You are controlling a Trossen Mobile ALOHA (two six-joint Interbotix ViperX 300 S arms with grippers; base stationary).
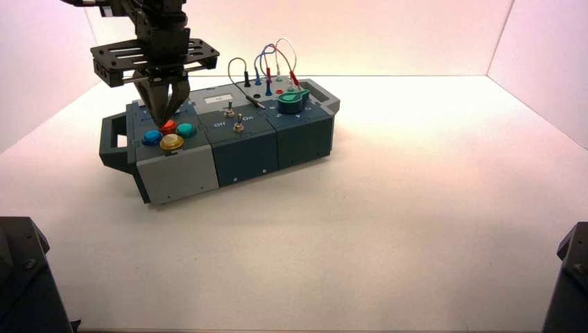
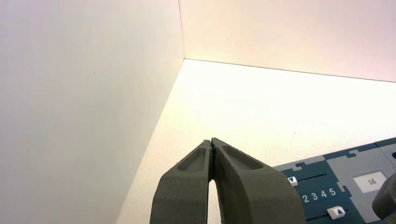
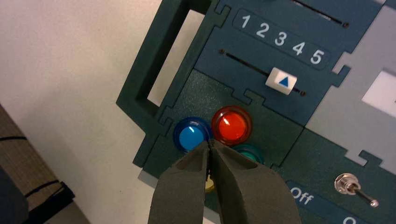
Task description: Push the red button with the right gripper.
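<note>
The right gripper [image 1: 166, 116], a black slotted plate carrying two tapered fingers pressed together into a single point, hangs over the left end of the dark blue-grey control box [image 1: 243, 156] — reaching across from the far side, tip down among the four domed buttons. The red button [image 3: 231, 125], a small round orange-red translucent dome, sits at the far corner of that cluster, with the blue domed button [image 3: 191, 136] to its left, the green domed button [image 1: 185, 129] to its right and the yellow domed button [image 1: 171, 142] nearest the camera. In the right wrist view the closed point lies just beside the red dome's near edge, not plainly on it; shut fingers make a narrow prod that should press one dome without catching its neighbours. A white slider [image 3: 281, 81] with a blue triangle sits beneath the printed 4. The left gripper [image 2: 212, 145], likewise closed to a point, idles off the box's left, far end.
</note>
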